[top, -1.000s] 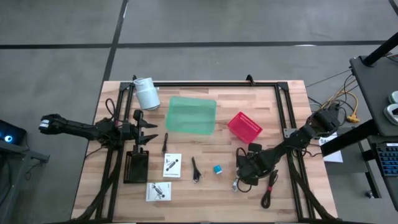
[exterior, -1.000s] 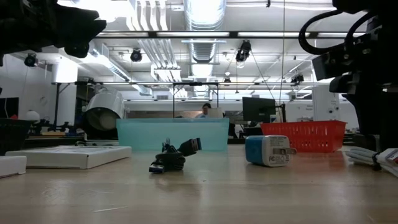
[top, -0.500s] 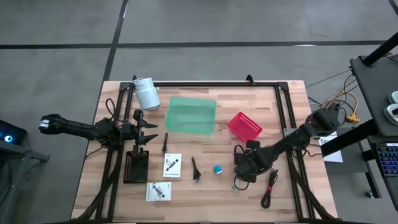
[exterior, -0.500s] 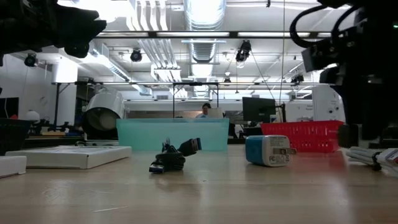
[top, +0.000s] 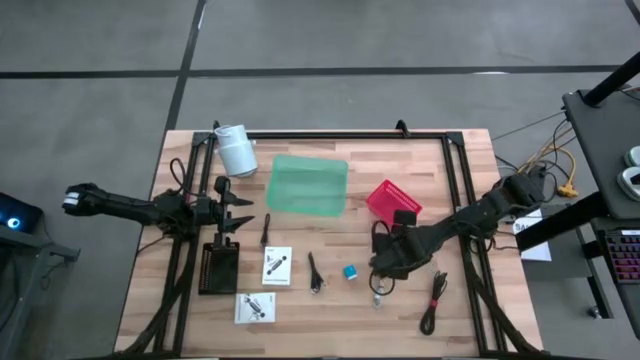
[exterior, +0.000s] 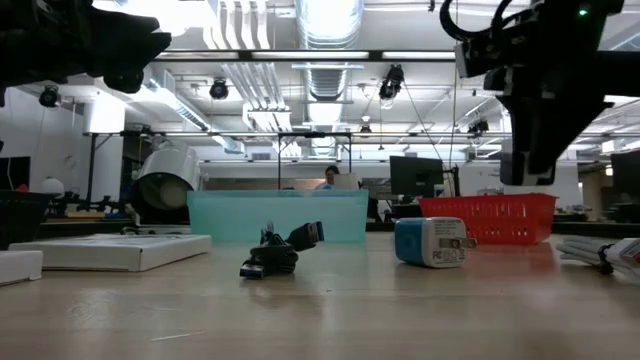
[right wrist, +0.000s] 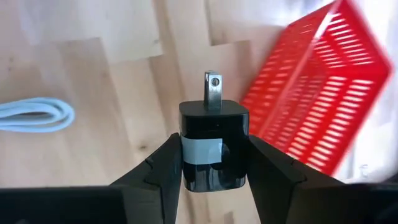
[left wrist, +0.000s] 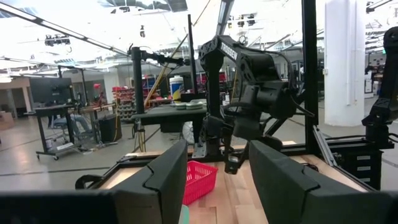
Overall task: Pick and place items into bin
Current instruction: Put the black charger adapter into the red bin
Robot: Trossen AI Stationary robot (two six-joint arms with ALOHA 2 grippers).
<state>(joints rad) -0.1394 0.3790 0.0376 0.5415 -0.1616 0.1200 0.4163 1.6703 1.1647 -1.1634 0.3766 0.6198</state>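
Fingers of the right gripper (right wrist: 214,163) are clamping a tiny black adapter (right wrist: 213,146) by its sides, its metal prong pointing out ahead toward the red bin (right wrist: 317,93) at the right of the wrist frame. From above, this right gripper (top: 388,258) is hanging over the counter (top: 460,170) right of centre, just below the red bin (top: 393,203). To do the drop well, it is probably best to be carrying the adapter fully over the bin's open top before releasing, staying above the rim. Compared with a second ago, the gripper has risen and swung up the frame toward the bin, leaving the silver cable (top: 379,292) on the wood. Lower centre, the small blue cube (top: 350,272) and white printed packets (top: 276,266) are lying untouched. At the left edge, the left gripper (top: 235,208) is waiting with its fingers partly open.
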